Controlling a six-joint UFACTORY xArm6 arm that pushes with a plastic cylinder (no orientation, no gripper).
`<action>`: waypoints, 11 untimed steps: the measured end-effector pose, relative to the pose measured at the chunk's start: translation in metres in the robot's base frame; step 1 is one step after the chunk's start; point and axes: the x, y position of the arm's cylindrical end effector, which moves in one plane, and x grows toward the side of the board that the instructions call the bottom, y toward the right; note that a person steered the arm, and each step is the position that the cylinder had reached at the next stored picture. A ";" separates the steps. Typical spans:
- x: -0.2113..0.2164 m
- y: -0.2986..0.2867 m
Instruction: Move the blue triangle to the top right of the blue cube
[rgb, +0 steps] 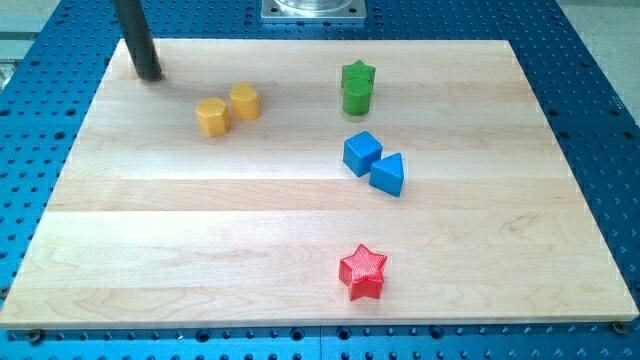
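Note:
The blue triangle (388, 174) lies on the wooden board, right of centre, touching or nearly touching the lower right of the blue cube (362, 153). My tip (149, 75) is at the board's top left corner, far to the left of both blue blocks, with the dark rod rising out of the view's top.
A green round block (358, 87) stands just above the blue cube. Two yellow blocks (212, 116) (245, 101) sit side by side at upper left, right of my tip. A red star (363, 272) lies near the bottom. The board (200, 250) rests on a blue perforated table.

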 end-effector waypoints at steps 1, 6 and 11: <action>0.093 0.011; 0.229 0.274; 0.125 0.386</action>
